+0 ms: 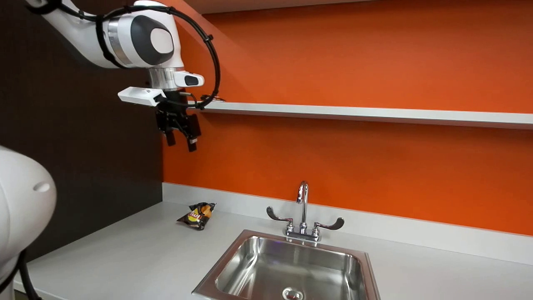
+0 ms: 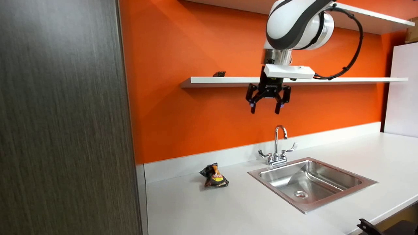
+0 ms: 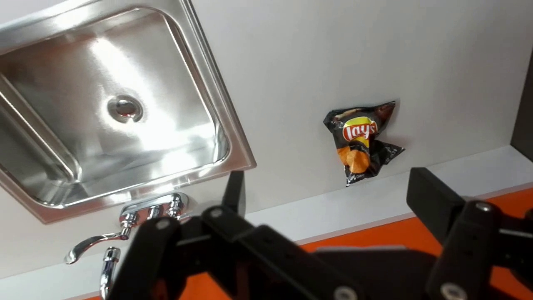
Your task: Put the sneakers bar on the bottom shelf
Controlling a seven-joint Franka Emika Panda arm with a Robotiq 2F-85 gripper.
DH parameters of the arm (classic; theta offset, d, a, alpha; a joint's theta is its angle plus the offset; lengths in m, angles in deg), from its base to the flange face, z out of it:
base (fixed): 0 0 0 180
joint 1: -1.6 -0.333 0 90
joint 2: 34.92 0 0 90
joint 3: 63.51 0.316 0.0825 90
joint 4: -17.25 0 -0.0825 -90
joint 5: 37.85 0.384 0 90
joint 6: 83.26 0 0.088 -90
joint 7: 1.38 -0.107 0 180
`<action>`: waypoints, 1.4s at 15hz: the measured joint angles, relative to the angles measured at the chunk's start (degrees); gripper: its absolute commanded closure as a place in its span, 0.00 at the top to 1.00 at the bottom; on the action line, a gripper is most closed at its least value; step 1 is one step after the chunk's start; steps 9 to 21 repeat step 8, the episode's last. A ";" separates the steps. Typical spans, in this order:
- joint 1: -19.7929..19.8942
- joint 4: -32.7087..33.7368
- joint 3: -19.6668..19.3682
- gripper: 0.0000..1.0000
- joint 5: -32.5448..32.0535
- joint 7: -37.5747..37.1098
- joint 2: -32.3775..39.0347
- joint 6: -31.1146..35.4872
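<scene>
My gripper (image 1: 181, 145) is open and empty, pointing down above the counter at about the height of the lower shelf (image 1: 354, 110). Its spread fingers also show in an exterior view (image 2: 265, 110) and in the wrist view (image 3: 327, 179). A small dark packet (image 2: 219, 74) lies on the left end of the lower shelf; it is too small to tell whether it is the bar. No other bar shows. A black Lays chip bag (image 3: 360, 139) lies crumpled on the counter well below the fingers, and shows in both exterior views (image 1: 198, 216) (image 2: 214, 176).
A steel sink (image 1: 368, 271) is set in the white counter (image 2: 183, 209), with a chrome faucet (image 1: 303, 208) behind it. An upper shelf (image 2: 375, 16) runs above the lower one. A dark panel (image 2: 65, 117) stands at the counter's left end.
</scene>
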 measured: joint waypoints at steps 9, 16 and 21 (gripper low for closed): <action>1.81 -1.08 -1.05 1.00 0.00 2.28 -0.04 -0.09; 1.81 -1.08 -1.05 1.00 0.00 2.28 -0.04 -0.09; 1.81 -1.08 -1.05 1.00 0.00 2.28 -0.04 -0.09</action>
